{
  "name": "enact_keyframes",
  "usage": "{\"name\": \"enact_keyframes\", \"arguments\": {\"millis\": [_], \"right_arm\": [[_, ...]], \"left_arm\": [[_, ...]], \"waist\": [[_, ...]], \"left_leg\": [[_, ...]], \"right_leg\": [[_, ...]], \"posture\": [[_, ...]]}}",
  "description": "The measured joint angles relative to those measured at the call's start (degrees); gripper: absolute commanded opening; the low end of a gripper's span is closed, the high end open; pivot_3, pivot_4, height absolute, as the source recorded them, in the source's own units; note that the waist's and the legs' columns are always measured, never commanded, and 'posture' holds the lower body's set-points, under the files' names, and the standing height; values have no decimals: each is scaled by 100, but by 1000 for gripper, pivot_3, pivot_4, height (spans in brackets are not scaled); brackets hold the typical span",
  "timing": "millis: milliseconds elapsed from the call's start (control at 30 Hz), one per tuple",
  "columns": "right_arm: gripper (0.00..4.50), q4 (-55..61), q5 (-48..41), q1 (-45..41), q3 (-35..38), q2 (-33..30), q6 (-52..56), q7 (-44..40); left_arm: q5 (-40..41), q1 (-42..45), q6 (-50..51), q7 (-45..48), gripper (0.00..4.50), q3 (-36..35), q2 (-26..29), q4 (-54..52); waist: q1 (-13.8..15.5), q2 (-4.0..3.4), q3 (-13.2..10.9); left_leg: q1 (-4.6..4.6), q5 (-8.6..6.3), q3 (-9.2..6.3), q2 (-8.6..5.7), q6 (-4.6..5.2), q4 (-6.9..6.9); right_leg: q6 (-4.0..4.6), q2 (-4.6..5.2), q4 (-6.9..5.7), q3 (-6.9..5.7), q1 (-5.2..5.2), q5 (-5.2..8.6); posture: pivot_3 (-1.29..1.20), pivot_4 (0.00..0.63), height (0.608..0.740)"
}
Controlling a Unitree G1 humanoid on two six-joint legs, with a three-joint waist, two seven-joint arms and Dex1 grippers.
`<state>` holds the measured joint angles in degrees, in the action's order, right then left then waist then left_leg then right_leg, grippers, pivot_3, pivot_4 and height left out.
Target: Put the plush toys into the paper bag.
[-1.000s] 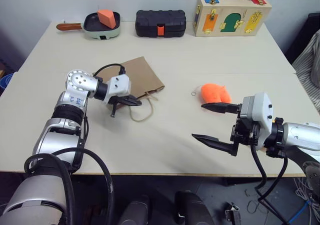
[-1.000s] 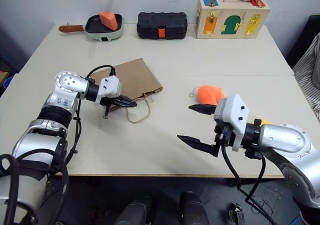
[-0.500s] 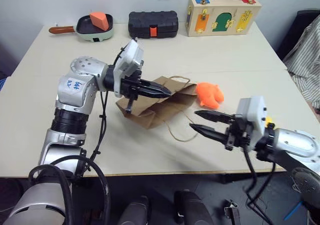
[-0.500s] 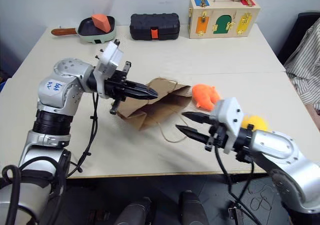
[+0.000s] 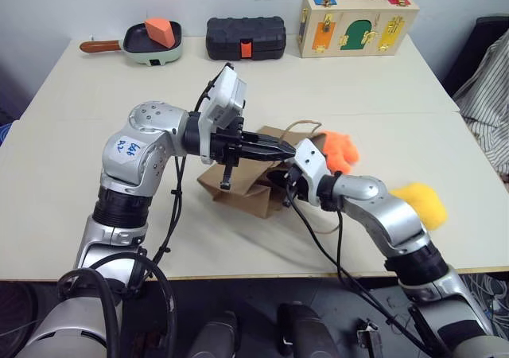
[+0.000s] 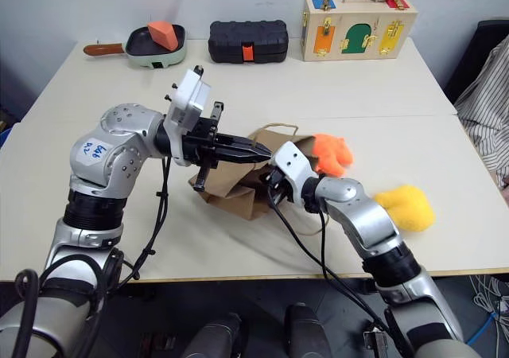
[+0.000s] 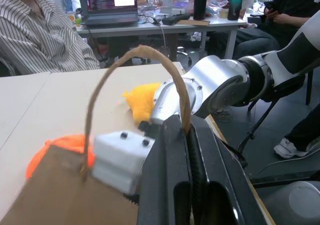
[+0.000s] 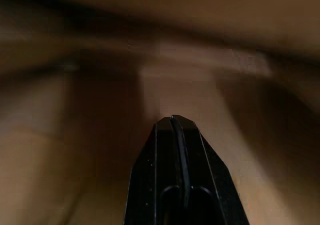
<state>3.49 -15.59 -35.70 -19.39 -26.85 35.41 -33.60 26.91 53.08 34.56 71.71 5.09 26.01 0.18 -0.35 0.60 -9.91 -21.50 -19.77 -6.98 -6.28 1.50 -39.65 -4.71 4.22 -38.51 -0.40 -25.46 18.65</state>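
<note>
- While the paper bag (image 5: 242, 184) sits lifted at frame centre, the left gripper (image 5: 286, 149) is clamped on its twine handle (image 7: 145, 55).
- Inside its mouth, the right gripper (image 8: 172, 119) is pressed closed, empty.
- Right of the bag: orange plush toy (image 5: 340, 149), then yellow plush toy (image 5: 420, 202).

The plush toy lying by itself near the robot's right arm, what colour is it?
Bright yellow. The plush toy shows best in the right eye view.
</note>
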Motion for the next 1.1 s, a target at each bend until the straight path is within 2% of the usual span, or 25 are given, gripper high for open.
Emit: {"name": "enact_keyframes", "arguments": {"millis": [167, 400, 567, 667, 867, 1100], "right_arm": [[18, -345, 480, 49, -280, -2, -281, -293], [18, -237, 755, 318, -250, -11, -659, -510], [18, -197, 881, 410, -221, -49, -835, -676], [18, -209, 900, 346, -204, -53, -806, -834], [18, -148, 420, -138, -16, -24, -4, -1439], [18, 57, -551, -800, 279, 187, 1547, -1905]], "left_arm": [[43, 39, -17, -323, 0, -202, -5, 86], [435, 667, 288, -825, 0, -895, 83, 578], [675, 647, 565, -742, 0, -896, 226, 442], [662, 316, 440, -553, 0, -637, 322, -18], [423, -11, -92, -326, 0, -161, 341, -230], [264, -95, -525, -207, 0, 28, 348, -247]], "waist": [[-9, 0, 0], [-24, -1, 1], [-51, -1, 1], [-73, -3, 2], [-123, -3, 2], [-126, -3, 2]], "left_leg": [[0, 0, 0, 0, 0, -1], [1, -2, -1, 0, -3, -6], [1, -2, -5, 0, -4, -6], [1, -2, -5, 0, -4, -5], [0, -3, -4, 1, -4, -3], [0, -4, -6, 4, -7, -2]], "right_leg": [[0, 0, 0, 0, 0, 0], [0, -1, -6, -1, 0, 0], [0, -1, -9, -2, 0, 0], [0, -1, -7, -1, 0, 0], [0, -1, -2, -1, 0, 0], [1, -3, -4, -1, -1, 1]], "posture": [[0, 150, 740], [0, 150, 740], [0, 150, 740], [0, 150, 740], [0, 150, 740], [0, 150, 740]]}}
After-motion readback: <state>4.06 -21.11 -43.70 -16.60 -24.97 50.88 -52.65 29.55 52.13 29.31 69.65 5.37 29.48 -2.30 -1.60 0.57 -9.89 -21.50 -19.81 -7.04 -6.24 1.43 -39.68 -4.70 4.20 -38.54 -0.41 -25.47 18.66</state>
